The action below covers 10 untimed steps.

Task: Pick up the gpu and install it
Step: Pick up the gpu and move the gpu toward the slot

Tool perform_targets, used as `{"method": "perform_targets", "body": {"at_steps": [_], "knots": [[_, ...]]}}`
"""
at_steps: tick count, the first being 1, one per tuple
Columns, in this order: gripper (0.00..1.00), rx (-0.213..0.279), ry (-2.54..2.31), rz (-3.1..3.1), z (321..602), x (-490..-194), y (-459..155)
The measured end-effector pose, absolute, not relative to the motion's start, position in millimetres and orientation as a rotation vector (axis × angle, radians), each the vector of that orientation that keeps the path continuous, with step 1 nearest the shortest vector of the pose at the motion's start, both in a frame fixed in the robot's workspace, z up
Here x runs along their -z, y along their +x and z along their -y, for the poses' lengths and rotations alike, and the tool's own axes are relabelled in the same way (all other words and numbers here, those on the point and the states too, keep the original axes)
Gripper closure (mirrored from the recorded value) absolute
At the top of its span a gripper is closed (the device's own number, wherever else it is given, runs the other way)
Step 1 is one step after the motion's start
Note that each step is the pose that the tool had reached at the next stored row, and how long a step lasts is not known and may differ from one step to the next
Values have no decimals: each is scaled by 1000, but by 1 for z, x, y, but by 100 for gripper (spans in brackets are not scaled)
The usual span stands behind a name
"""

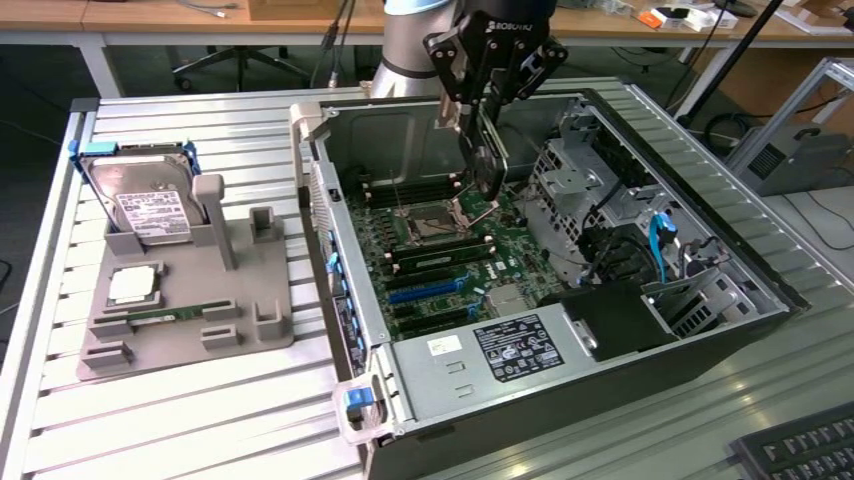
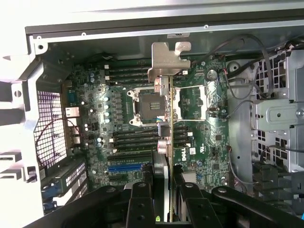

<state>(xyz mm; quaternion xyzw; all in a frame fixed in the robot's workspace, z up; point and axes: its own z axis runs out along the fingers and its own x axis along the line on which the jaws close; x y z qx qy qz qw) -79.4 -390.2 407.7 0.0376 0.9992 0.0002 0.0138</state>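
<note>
Nearest my wrist camera are my own black fingers, and between them my gripper is closed partway onto the gpu, which I hold on edge with its silver bracket furthest from me

In the exterior view, at nine o'clock, a grey fixture carries the hard drive, a processor chip and a RAM stick. At the centre lies the open computer case, and at twelve o'clock my gripper hangs over it with the gpu upright above the motherboard, close over the bare processor socket. The blue expansion slots sit toward seven o'clock of the card, apart from it. At six o'clock is the power supply, and at five o'clock a keyboard

As I judge it, the pick is done and the card is inside the case, but it sits in no slot, so the install remains

Everything rests on a ribbed metal table. Behind it, wooden desks and an office chair stand at eleven o'clock, and an aluminium frame at two o'clock
</note>
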Motion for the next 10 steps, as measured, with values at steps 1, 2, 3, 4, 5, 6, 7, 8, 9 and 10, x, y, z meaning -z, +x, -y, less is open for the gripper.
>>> {"method": "perform_targets", "body": {"at_steps": [1,2,3,4,5,6,7,8,9,10], "knots": [[73,-1,117,-3112,390,-407,-79],[73,-1,117,-3112,390,-407,-79],[73,-1,117,-3112,390,-407,-79],[73,-1,117,-3112,390,-407,-79],[73,-1,117,-3112,390,-406,-79],[73,-1,117,-3112,390,-406,-79],[73,-1,117,-3112,390,-406,-79],[73,-1,117,-3112,390,-406,-79],[73,-1,117,-3112,390,-405,-79],[73,-1,117,-3112,390,-405,-79]]}}
